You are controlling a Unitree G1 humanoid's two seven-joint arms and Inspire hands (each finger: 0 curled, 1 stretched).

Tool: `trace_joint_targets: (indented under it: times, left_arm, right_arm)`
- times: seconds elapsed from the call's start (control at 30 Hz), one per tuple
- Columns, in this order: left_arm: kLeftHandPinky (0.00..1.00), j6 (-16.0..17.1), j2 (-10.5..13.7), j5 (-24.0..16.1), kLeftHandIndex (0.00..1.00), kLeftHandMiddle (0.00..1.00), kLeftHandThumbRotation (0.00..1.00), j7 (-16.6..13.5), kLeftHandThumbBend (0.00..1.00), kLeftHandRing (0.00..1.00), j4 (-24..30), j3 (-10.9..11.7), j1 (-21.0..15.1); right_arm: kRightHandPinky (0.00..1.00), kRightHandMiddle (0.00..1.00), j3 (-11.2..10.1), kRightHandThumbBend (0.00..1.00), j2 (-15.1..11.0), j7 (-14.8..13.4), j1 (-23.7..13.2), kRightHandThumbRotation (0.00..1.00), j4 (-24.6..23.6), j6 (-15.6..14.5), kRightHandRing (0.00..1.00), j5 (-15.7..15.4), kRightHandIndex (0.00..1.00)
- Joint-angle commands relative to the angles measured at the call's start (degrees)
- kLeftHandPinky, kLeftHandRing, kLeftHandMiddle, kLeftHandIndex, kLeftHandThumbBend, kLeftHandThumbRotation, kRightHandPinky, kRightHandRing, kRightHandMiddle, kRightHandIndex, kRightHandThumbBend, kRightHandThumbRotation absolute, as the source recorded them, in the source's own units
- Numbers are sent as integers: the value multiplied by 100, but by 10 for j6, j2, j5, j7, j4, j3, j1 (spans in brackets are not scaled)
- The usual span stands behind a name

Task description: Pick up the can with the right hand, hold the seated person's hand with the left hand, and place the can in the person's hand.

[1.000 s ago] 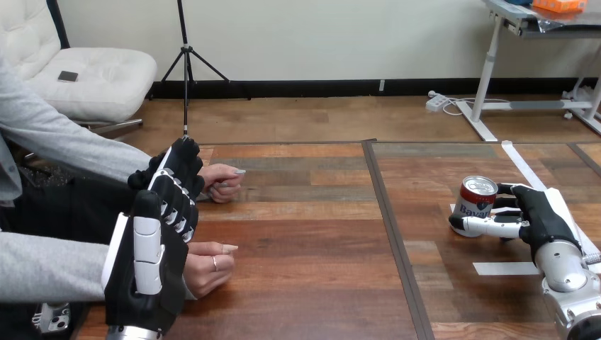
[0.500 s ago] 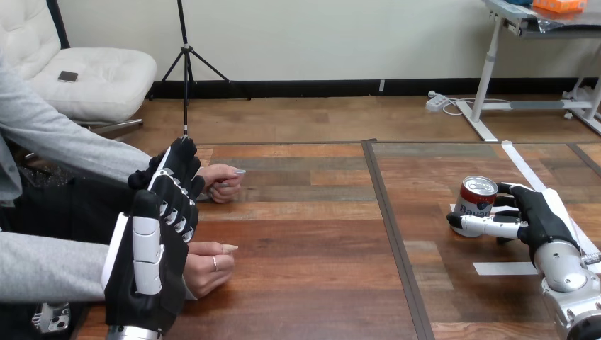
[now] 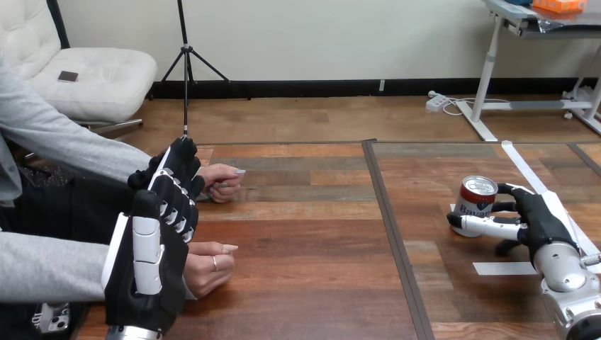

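wooden planks make up the counter [image 3: 312, 234], and the can [image 3: 476, 200] is seen standing upright on its right part, beyond a dark seam [image 3: 388, 212] that runs from front to back. the can is red and white with a silver top, and its base is set on the counter. the right hand [image 3: 535, 219] is curled round the can: the thumb [image 3: 485, 226] is laid across the front of the can at its base, and the fingers [image 3: 512, 190] are bent round its far right side, so that the can is enclosed between them. a short strip of white tape [image 3: 500, 268] is stuck to the counter just in front of this hand, and a long strip of white tape [image 3: 526, 168] runs away behind it.

well apart, at the counter's left edge, the left hand [image 3: 150, 255] is held up with its thumb side turned to the camera and its fingers spread straight, nothing being gripped. the person's nearer hand [image 3: 210, 265] is rested on the counter in a loose fist just beside it, partly hidden behind it; whether the two touch cannot be told. the person's farther hand [image 3: 222, 183] is laid on the counter behind the raised fingertips.
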State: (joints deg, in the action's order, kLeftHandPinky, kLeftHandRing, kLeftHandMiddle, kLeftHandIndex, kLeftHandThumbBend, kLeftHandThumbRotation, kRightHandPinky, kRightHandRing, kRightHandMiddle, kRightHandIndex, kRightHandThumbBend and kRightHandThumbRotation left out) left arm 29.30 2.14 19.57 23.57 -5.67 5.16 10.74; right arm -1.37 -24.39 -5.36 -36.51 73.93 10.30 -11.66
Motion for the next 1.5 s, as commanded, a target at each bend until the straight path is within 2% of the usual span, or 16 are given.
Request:
trace_joint_targets:
  times: [0.0,0.07,0.17,0.2,0.3,0.47,0.57,0.77,1.03,1.17,1.27,1.37,1.47]
  left_arm:
    - [100,1,2,-2,95,98,99,1,77,100,22,-4,-19]
    - [100,0,2,-2,95,98,99,1,77,100,23,-4,-19]
    - [100,1,1,0,94,98,99,3,78,100,23,-5,-18]
    - [100,1,1,1,94,98,99,3,77,100,23,-5,-18]
    - [100,4,0,3,94,98,98,5,77,99,20,-4,-19]
    - [100,11,0,1,94,98,98,5,76,99,15,-3,-21]
    - [100,8,0,-4,94,97,99,1,76,99,19,-3,-18]
    - [100,5,1,-1,94,97,99,2,76,99,23,-4,-16]
    - [100,12,-1,2,94,97,99,5,75,99,20,-4,-17]
    - [100,16,-3,5,94,97,99,8,74,99,16,-3,-17]
    - [100,15,-2,4,94,97,98,7,74,98,17,-3,-16]
    - [100,15,-2,2,93,97,98,7,75,98,18,-3,-15]
    - [100,18,-1,3,93,97,98,10,75,98,16,-3,-15]
  right_arm:
    - [29,62,7,100,12,-2,-42,26,-7,1,52,-4,89]
    - [29,63,11,100,13,-5,-44,26,-8,-1,54,-8,88]
    - [32,69,15,100,13,-7,-47,27,-8,-4,61,-11,88]
    - [38,74,15,100,13,-7,-48,27,-8,-4,68,-11,88]
    - [45,80,15,100,13,-4,-49,27,-8,-1,75,-10,88]
    - [56,84,14,100,14,-1,-53,27,-8,-1,81,-9,88]
    - [54,83,12,100,16,-2,-56,26,-8,-5,78,-7,88]
    - [42,72,10,100,18,-2,-63,25,-7,-10,66,-4,87]
    - [42,76,16,100,20,-12,-69,24,-7,-9,72,-11,85]
    - [43,76,20,100,20,-18,-71,25,-6,-8,72,-17,85]
    - [39,71,19,100,21,-20,-75,26,-5,-12,65,-18,85]
    - [31,62,18,100,23,-20,-78,27,-5,-15,54,-19,85]
    - [29,60,19,100,24,-21,-80,27,-5,-17,52,-22,86]
